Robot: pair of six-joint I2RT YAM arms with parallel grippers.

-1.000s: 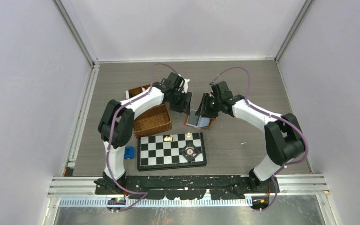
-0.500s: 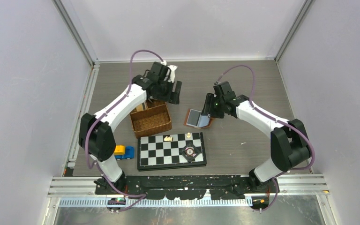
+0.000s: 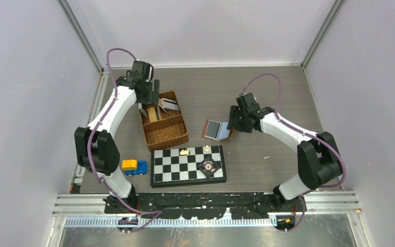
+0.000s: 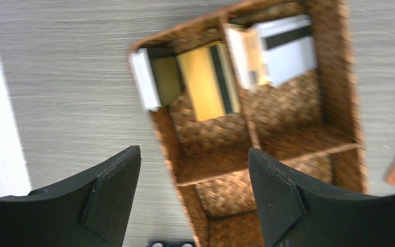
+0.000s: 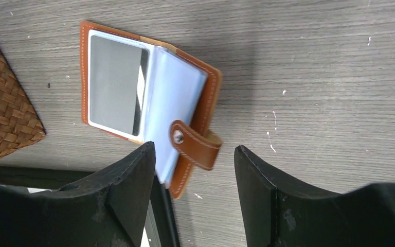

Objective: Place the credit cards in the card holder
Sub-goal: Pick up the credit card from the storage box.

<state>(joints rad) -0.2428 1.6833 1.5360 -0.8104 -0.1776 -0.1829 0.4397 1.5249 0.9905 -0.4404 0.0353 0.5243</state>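
The card holder lies open on the table, tan leather with pale sleeves and its snap strap loose. A grey card sits in its left pocket. More credit cards stand in the wicker basket's far compartments: a white one with a black stripe, a yellow one and a white one. My left gripper hovers open and empty over the basket's left edge. My right gripper is open and empty just right of the holder, above its strap.
The wicker basket stands left of the holder, its corner close to it. A chessboard with a few pieces lies in front. A blue and yellow toy truck sits left of the board.
Both grippers have opened. The left arm swung away from the holder, left and back over the basket. The right gripper drew back to the right, leaving the holder lying open.
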